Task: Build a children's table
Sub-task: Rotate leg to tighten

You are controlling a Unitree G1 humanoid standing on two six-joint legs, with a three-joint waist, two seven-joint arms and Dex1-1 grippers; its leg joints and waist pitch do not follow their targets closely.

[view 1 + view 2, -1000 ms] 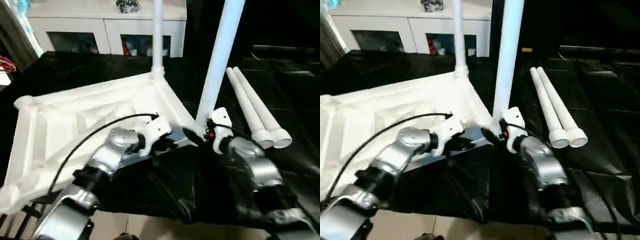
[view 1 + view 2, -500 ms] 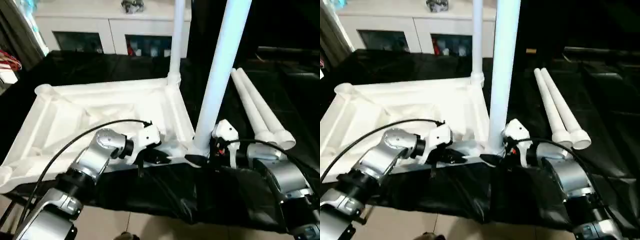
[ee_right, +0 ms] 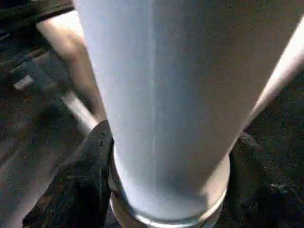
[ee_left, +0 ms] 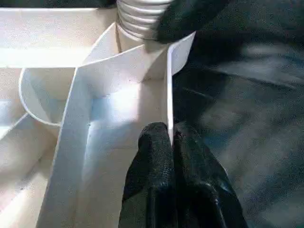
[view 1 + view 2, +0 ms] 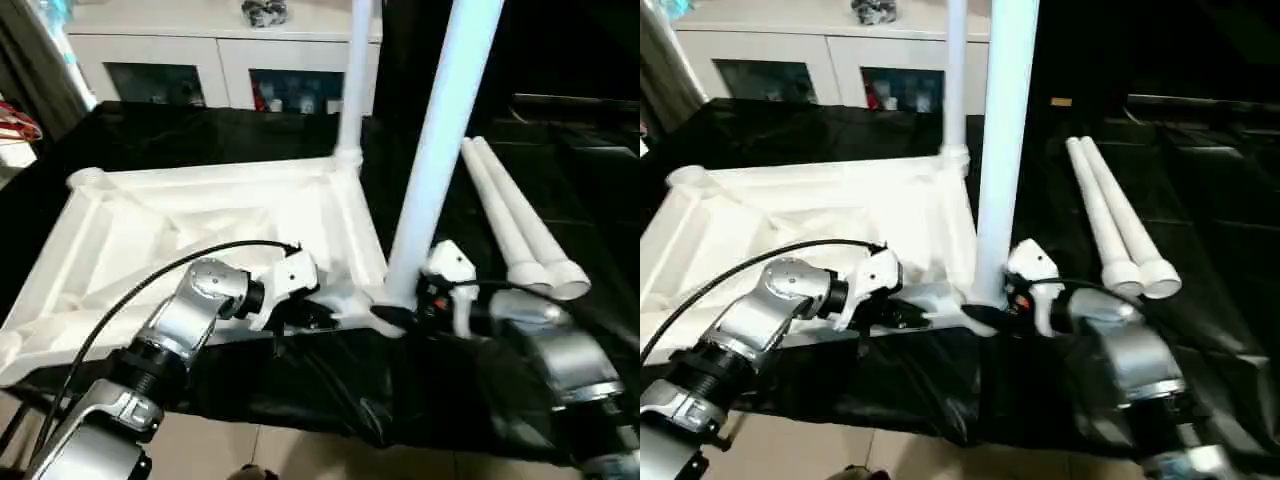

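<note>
The tabletop (image 5: 200,240) lies upside down on the black-covered table (image 5: 150,140), ribs up, so the corner sockets face up for legs. Left claw (image 4: 170,142) is pinched shut on the thin rim wall near the front corner, probably just to keep the top from sliding. Right beside that, the right claw (image 5: 395,312) is clamped around the base of a leg (image 5: 435,150) standing upright at that corner socket (ribbed end looks partly in, can't tell if it's seated). Another leg (image 5: 352,80) already stands in the far corner. Two spare legs (image 5: 515,225) lie side by side off to the right. A white cabinet (image 5: 220,60) with glass doors stands behind.
</note>
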